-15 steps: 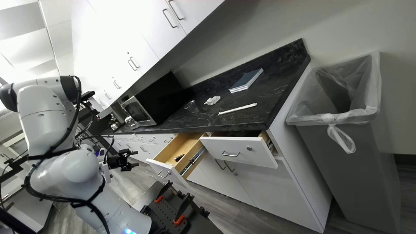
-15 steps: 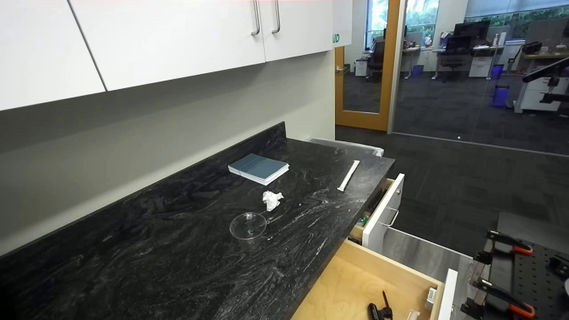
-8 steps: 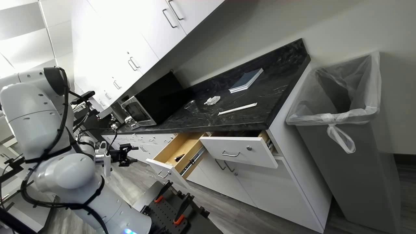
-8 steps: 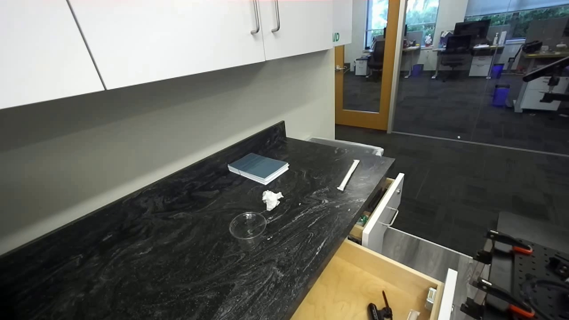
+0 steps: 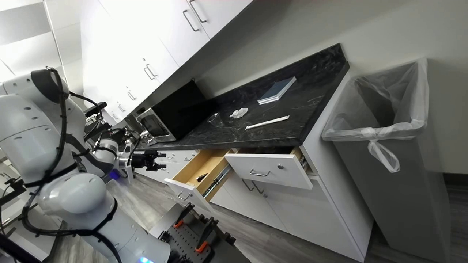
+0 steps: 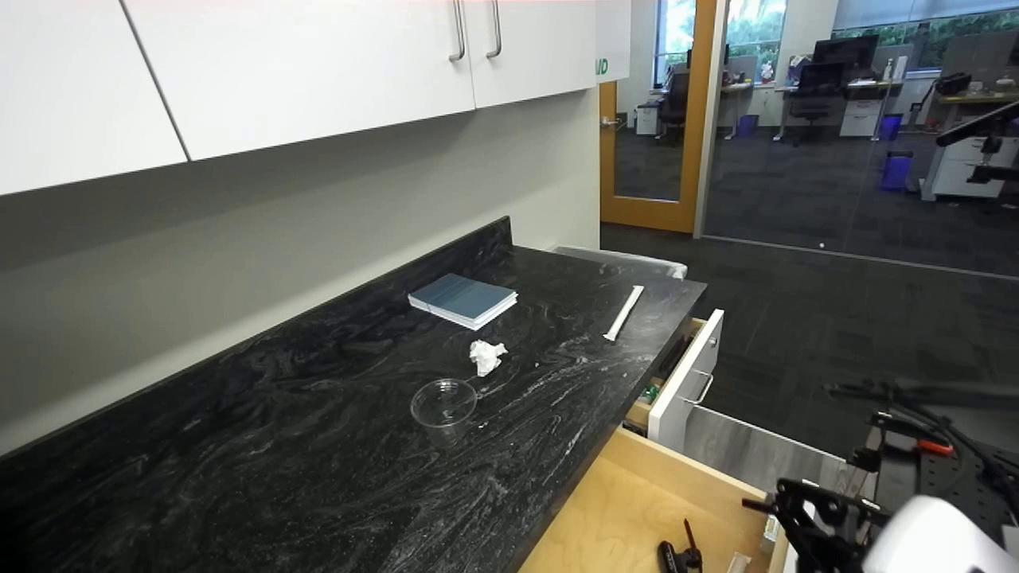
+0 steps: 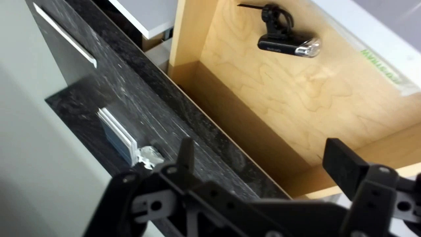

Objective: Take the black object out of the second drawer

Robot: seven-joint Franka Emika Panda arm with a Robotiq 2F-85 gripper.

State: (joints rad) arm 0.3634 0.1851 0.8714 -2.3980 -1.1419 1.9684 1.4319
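Black object [image 7: 279, 42], one end clear, thin strap projecting: is lying inside the second drawer [image 7: 296, 87], on the tan wooden floor, towards the white front.

Second drawer: is standing pulled out beside the wider drawer [image 5: 268, 171], which is also standing partly out.

Pale strip [image 7: 381, 65] with green lettering: is lying along the second drawer's front.

Gripper [image 7: 262, 154]: its two fingers are standing wide apart, and the black object is lying beyond them. In both exterior views the gripper is hanging near the second drawer.

Countertop [image 6: 279, 430], dark and veined: is carrying a blue-topped booklet stack [image 6: 463, 298], a crumpled white wad [image 6: 486, 357], a clear cup [image 6: 444, 406] and a slim white stick [image 6: 624, 313].

Grey bin [image 5: 391, 193], lined with a translucent bag [image 5: 342, 126]: is standing by the cabinet [image 5: 340, 191] end.
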